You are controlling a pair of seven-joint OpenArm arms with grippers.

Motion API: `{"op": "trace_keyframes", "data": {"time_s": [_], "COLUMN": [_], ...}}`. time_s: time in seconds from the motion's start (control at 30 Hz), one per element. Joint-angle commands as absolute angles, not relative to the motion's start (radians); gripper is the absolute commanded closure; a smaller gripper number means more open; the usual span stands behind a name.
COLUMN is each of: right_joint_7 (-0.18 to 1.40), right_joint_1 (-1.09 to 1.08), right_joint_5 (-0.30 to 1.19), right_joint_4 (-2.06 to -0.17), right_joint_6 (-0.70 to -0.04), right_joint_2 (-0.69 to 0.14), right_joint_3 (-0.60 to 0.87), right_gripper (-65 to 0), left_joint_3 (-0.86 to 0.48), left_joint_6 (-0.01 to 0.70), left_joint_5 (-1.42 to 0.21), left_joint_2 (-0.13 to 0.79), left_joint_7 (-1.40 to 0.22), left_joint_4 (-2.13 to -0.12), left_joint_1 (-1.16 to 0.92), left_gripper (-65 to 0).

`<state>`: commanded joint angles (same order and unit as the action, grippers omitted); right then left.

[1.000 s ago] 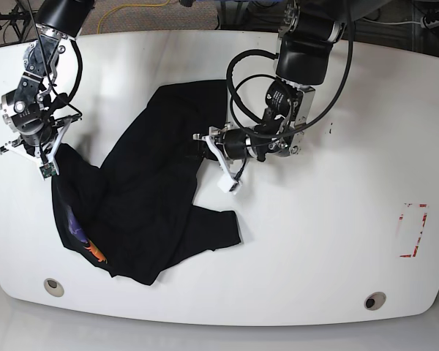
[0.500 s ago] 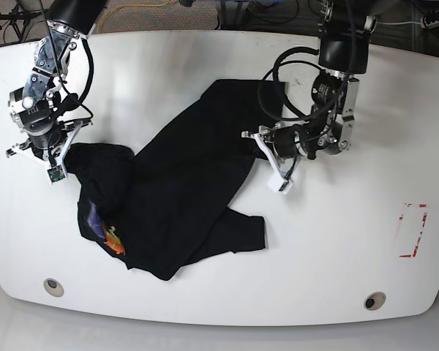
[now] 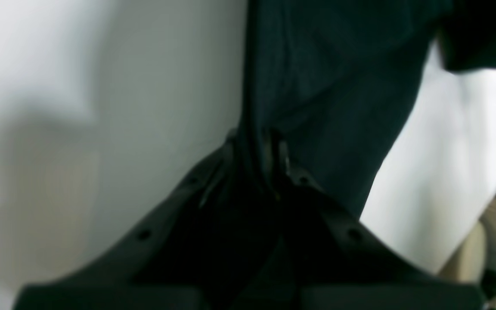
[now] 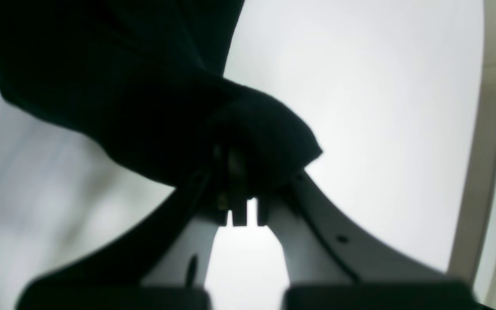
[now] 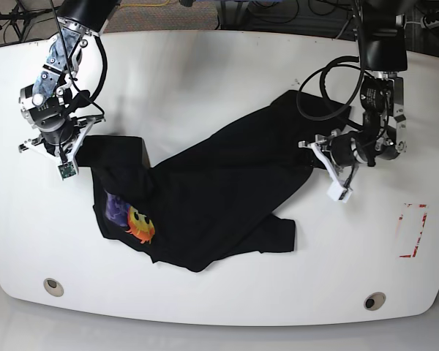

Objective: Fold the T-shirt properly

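The T-shirt (image 5: 212, 201) is stretched in a long black band across the white table (image 5: 227, 80), held at both ends. The left pincer (image 5: 323, 151) is seen pressed together on a bunched edge of the cloth; in the left wrist view the jaws are closed with dark fabric (image 3: 317, 86) gathered between them and running straight away from the fingertips. The right pincer (image 5: 67, 150) is likewise pinched on a corner of the shirt; in the right wrist view a dark lump of cloth (image 4: 153, 103) is clamped at the tips (image 4: 239, 172), and it drapes off to one side over bare table.

The long axis of the shirt is laid roughly from one pincer to the other, so each arm is nearest its own end and neither is favoured. Between the pincers the cloth is not flat: it sags toward the near edge of the table, with a folded flap (image 5: 274, 234) below the middle, and the printed face (image 5: 140, 224) is turned up just below the right pincer.

Open room is judged plentiful beyond the left pincer, toward the red marking (image 5: 413, 230), and on the far side of the table. Less room is left outboard of the right pincer, where the table edge is near. Further spreading is judged better taken toward the left pincer's side.
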<state>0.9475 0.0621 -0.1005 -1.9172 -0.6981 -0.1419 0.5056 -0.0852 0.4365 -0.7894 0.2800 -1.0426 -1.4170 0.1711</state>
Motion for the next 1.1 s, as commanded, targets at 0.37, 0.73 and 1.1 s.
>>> {"op": "trace_keyframes", "data": {"time_s": [0.37, 0.73, 1.1], "right_joint_7": [0.947, 0.947, 0.946], "right_joint_1": [0.094, 0.165, 0.186], "right_joint_5": [-0.102, -0.102, -0.102], "right_joint_4": [-1.917, -1.916, -1.916], "right_joint_6": [-0.698, -0.698, -0.698], "right_joint_2": [-0.125, -0.142, -0.143], "right_joint_3": [0.510, 0.513, 0.515], "right_gripper": [0.0, 0.0, 0.0], "left_joint_3": [-0.099, -0.153, -0.162], "left_joint_6": [0.438, 0.441, 0.441], "left_joint_5": [-0.789, -0.789, -0.785], "left_joint_2": [0.409, 0.521, 0.539], "left_joint_7": [-1.043, -1.043, -1.043], "left_joint_4": [-1.463, -1.461, -1.461], "left_joint_1": [0.170, 0.176, 0.216], "left_gripper": [-1.9, -2.1, -2.2]}}
